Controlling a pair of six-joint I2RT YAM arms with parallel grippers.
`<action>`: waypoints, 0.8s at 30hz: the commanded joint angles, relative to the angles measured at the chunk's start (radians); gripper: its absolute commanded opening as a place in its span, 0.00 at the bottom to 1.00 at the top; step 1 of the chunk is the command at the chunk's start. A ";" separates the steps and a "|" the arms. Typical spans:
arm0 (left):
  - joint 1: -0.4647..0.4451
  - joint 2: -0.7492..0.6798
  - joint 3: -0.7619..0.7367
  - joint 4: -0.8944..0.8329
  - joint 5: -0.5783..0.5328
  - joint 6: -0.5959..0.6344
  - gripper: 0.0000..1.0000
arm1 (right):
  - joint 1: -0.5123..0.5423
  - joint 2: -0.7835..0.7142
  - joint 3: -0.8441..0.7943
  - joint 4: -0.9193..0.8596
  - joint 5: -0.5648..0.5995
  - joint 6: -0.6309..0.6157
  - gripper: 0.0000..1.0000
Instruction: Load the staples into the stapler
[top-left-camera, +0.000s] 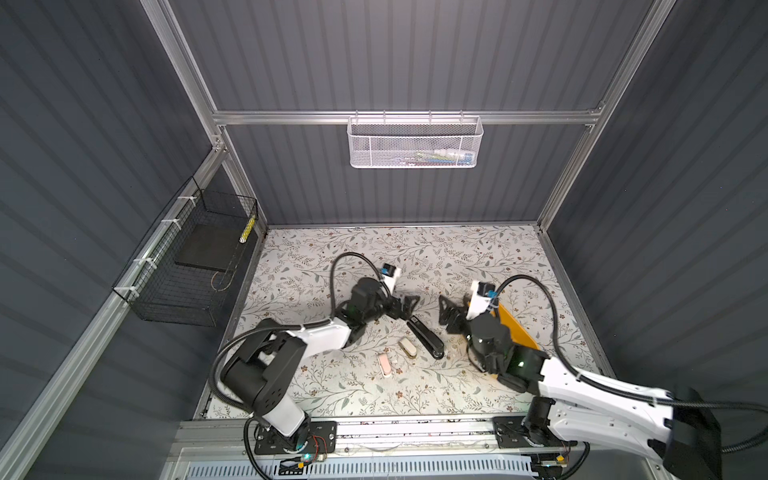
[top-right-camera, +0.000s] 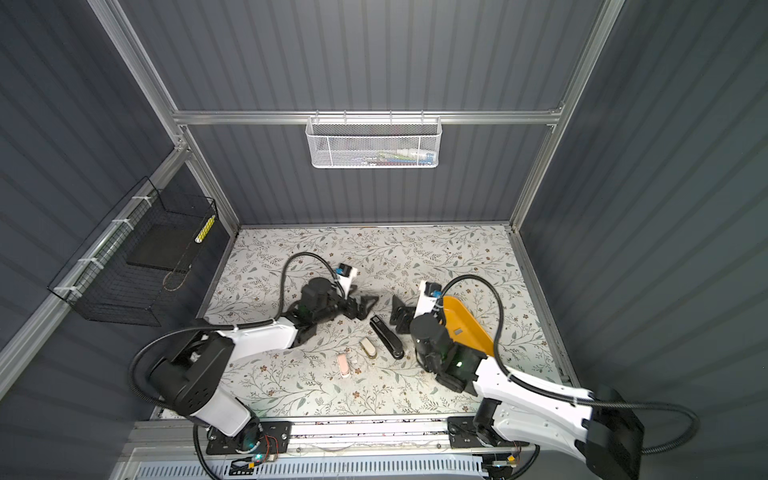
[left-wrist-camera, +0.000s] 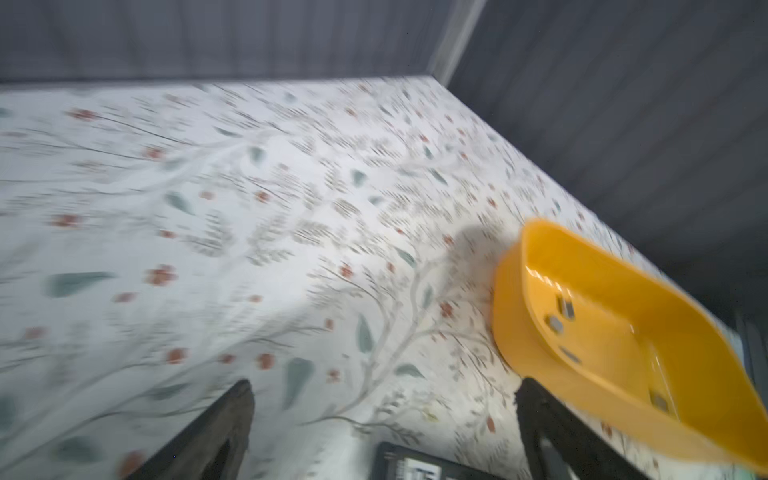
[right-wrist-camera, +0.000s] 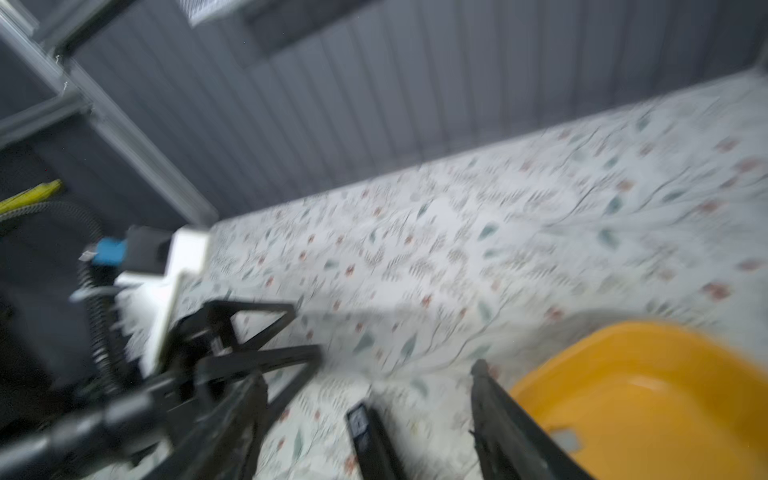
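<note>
Flanking the black stapler (top-left-camera: 424, 337), left gripper (top-left-camera: 410, 308) and right gripper (top-left-camera: 443, 313) both agape, empty

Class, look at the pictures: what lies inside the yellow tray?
A few small grey staples lie loose in the yellow tray. In both top views the right arm hides part of its floor.

A white mesh basket (top-left-camera: 414, 143) hangs on the rear rail, a black wire basket (top-left-camera: 183, 266) on the left wall. A yellow tray (top-right-camera: 469, 316) lies on the floral tabletop's (top-left-camera: 415, 249) right side.
</note>
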 joint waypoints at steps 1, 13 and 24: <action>0.125 -0.153 -0.015 -0.220 -0.228 -0.083 1.00 | -0.183 -0.067 0.084 -0.449 0.135 0.028 0.99; 0.464 -0.232 -0.330 0.004 -0.495 0.209 1.00 | -0.765 0.223 -0.362 0.654 -0.289 -0.492 0.99; 0.538 0.016 -0.376 0.437 -0.396 0.228 1.00 | -0.784 0.354 -0.248 0.616 -0.306 -0.592 0.99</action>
